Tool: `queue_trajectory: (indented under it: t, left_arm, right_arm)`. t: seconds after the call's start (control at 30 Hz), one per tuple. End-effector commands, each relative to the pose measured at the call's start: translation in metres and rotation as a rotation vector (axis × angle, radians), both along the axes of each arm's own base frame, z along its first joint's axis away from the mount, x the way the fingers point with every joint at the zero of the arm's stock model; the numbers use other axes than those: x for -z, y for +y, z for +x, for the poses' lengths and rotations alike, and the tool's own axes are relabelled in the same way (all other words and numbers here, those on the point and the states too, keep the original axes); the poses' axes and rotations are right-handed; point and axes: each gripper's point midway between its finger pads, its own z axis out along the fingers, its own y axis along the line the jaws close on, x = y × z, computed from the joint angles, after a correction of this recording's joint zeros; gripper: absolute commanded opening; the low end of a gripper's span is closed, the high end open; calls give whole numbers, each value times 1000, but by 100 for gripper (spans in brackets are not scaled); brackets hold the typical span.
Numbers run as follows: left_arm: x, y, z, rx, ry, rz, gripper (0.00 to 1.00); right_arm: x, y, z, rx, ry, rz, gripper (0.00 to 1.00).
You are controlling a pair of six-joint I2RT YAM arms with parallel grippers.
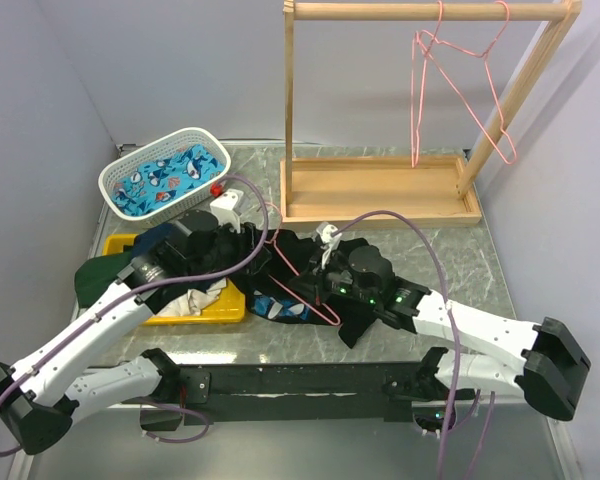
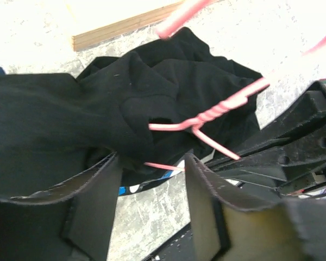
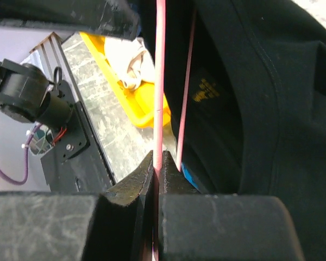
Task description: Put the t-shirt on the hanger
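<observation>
Fingers (image 2: pixel 95 206) of the left gripper (image 2: pixel 151 193) stand apart w/ nothing clamped; a short bit of pink wire crosses the gap near the tips, can't tell if it touches either pad; the right gripper (image 3: pixel 156 169) has its fingers pressed together on one strand of the hanger (image 3: pixel 160 81), a 2nd strand running just beside. The t-shirt (image 2: pixel 125 103) lies bunched at mid-table btwn the two grippers, next to the yellow tray (image 1: pixel 195 312) and in front of the wooden rack (image 1: pixel 380 195); the hanger's twisted neck sticks out of a fold or opening in the black cloth, and the collar w/ its label sits right by the wire, so prob. partly threaded; how far in, can't tell. Risks from here: cloth is loose on the left side, so any lift or tug by the right arm could let it slide back off the wire; a pinch on such thin wire may let the hanger swivel or slip; if the left fingers close where they are they could catch wire instead of fabric; the hook could snag the purple cable (image 1: pixel 400 218) nearby.
</observation>
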Motion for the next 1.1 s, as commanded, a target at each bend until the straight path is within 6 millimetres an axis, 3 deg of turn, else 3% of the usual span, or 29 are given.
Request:
queue_trajectory:
  t: [0.0, 0.23, 0.37, 0.5, 0.63, 0.83, 1.07]
  left_arm:
    - [-30, 1, 1, 5, -113, -56, 58]
    - [-66, 1, -22, 135, -239, -106, 63]
    - [-75, 7, 3, 17, -291, -101, 63]
    - [-79, -5, 18, 12, -318, -116, 66]
    - [-64, -15, 39, -14, -294, -54, 67]
    - [-63, -25, 55, -49, -321, -42, 69]
    - [-55, -46, 55, 19, -319, -42, 66]
  right_arm:
    - [-30, 19, 9, -8, -94, 125, 0]
    - [-27, 24, 12, -10, -88, 113, 0]
    - [-25, 28, 11, -21, -78, 109, 0]
    - [-22, 30, 8, -31, -70, 103, 0]
    - [-23, 30, 7, -34, -71, 100, 0]
    - [-21, 27, 7, -24, -72, 87, 0]
    - [-22, 32, 11, -22, -77, 85, 0]
